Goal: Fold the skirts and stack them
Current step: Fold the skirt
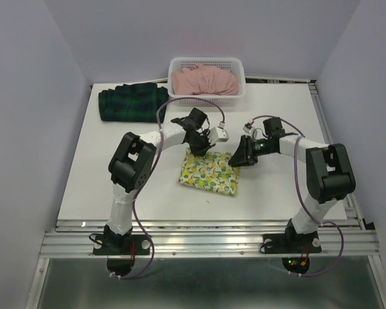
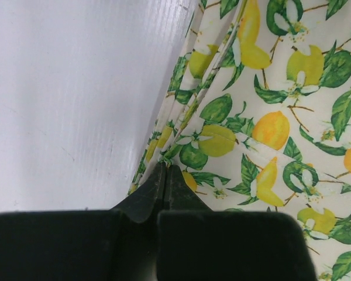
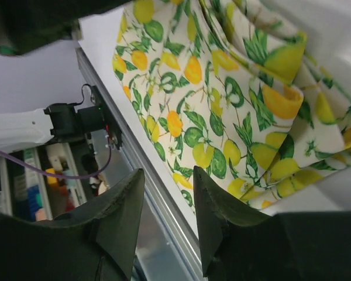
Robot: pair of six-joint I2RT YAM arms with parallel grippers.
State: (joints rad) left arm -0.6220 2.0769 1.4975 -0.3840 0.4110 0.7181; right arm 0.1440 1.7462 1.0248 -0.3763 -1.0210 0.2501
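Pale lemon-and-leaf print cloth skirt (image 1: 209,175): laid folded at the centre of the white table (image 1: 103,174). Left pincer (image 2: 164,171): closed on its far left edge. Right pincer (image 3: 168,172): parted narrowly, empty, beside its right corner. Dark plaid skirt (image 1: 132,103): far left. Pink pleated skirt (image 1: 204,80): partly hidden in white plastic lattice basket (image 1: 239,64).

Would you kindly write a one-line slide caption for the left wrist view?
Left gripper pinches the edge of the lemon-print skirt lying on the white table.
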